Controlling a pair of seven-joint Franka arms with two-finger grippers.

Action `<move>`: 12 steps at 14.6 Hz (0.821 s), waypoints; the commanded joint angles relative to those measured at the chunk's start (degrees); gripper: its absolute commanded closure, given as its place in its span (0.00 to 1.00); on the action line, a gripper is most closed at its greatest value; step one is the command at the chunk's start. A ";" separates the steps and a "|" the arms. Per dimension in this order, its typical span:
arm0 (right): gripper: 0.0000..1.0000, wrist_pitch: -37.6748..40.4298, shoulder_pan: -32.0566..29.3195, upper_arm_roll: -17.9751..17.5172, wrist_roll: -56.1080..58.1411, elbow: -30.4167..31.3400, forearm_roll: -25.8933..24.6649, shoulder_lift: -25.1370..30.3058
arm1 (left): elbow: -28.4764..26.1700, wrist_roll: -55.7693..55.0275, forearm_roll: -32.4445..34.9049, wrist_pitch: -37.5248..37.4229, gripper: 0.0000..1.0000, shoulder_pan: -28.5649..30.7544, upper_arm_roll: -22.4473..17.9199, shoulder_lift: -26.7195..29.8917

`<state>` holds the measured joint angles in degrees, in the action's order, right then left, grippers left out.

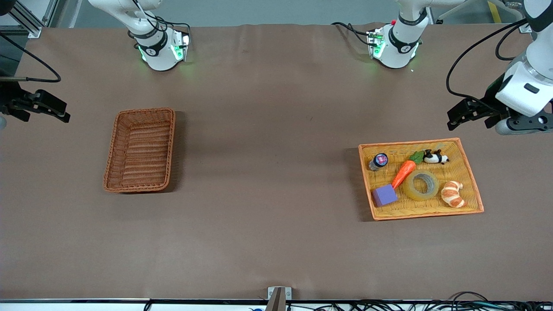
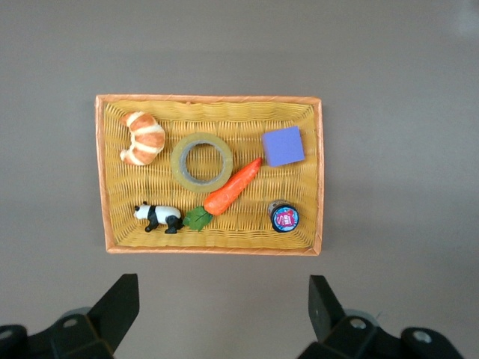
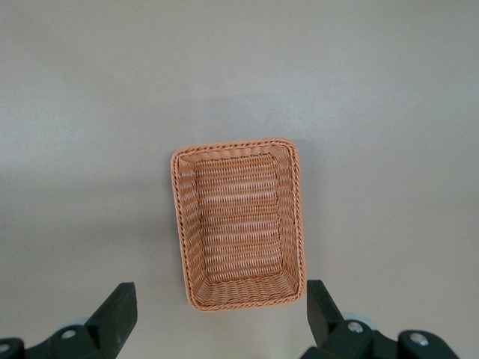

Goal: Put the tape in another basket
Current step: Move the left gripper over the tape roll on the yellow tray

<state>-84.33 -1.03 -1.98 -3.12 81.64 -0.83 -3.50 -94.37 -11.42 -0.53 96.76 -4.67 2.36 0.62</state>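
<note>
Brown table (image 1: 268, 129) fills the front view, with the right arm waiting. The left wrist view shows the left gripper (image 2: 221, 310) wide open over the yellow tray (image 2: 209, 247), where the tape (image 2: 202, 162) lies beside the carrot (image 2: 233, 187). The right gripper (image 3: 217, 314), wide open, hangs over the empty basket (image 3: 183, 224).

Right arm's pincer (image 1: 52, 110) sat at the front view's edge; most of that arm was cut off there. In the right wrist view only the two finger (image 3: 120, 310) tips showed, the rest cropped by the frame. Left arm's pincer (image 1: 464, 113) likewise ran out of the front view at its wrist; in the left wrist view its fingers (image 2: 123, 303) were cropped too. Label on the small jar's (image 1: 379, 161) lid was too small to read. One end of the carrot (image 1: 404, 171) touched the purple block (image 1: 384, 195); any overlap there could not be judged.
</note>
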 commanded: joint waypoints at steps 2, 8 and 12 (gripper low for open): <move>0.00 0.39 -0.38 -0.13 0.57 0.37 0.21 0.60 | 0.24 1.13 -0.79 -0.44 0.06 2.65 -0.16 -0.44; 0.00 0.39 -0.38 -0.13 0.57 0.45 0.21 0.60 | -3.53 3.85 -0.44 6.05 0.00 4.67 -0.07 -6.32; 0.00 0.48 -0.38 -0.13 0.48 0.54 0.30 0.60 | -8.45 6.49 0.00 12.73 0.00 5.98 -0.16 -11.42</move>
<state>-84.12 -1.03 -1.95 -3.11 81.65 -0.83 -3.50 -100.52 -6.91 -0.53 106.02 0.05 2.10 -9.36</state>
